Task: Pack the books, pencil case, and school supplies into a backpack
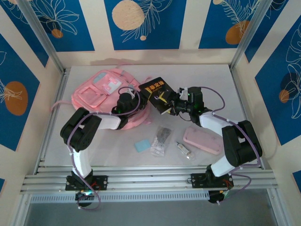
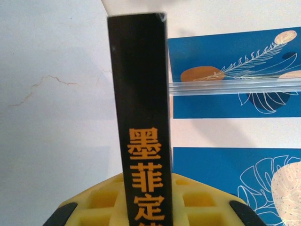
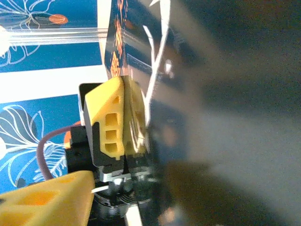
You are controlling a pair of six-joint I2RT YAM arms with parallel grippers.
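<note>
One black book [image 1: 156, 90] with gold print is held off the table beside the pink backpack [image 1: 96, 92], which lies at the back left. My left gripper [image 1: 141, 100] is shut on the book; in the left wrist view its spine [image 2: 141, 117] stands upright between the yellow pads [image 2: 101, 200]. My right gripper [image 1: 177, 106] is at the book's other side and open; its yellow finger [image 3: 47, 200] stands apart from the glossy cover [image 3: 211, 94]. The pale pink pencil case [image 1: 202, 140] lies at the front right. The blue pad [image 1: 141, 145], clear bag [image 1: 161, 140] and small tube [image 1: 185, 150] lie at the front centre.
The table is walled on three sides by blue and cream panels [image 1: 141, 21], with metal posts [image 1: 40, 35] at the back corners. A metal rail [image 1: 150, 181] runs along the near edge. The backpack's strap [image 1: 59, 104] trails off to the left.
</note>
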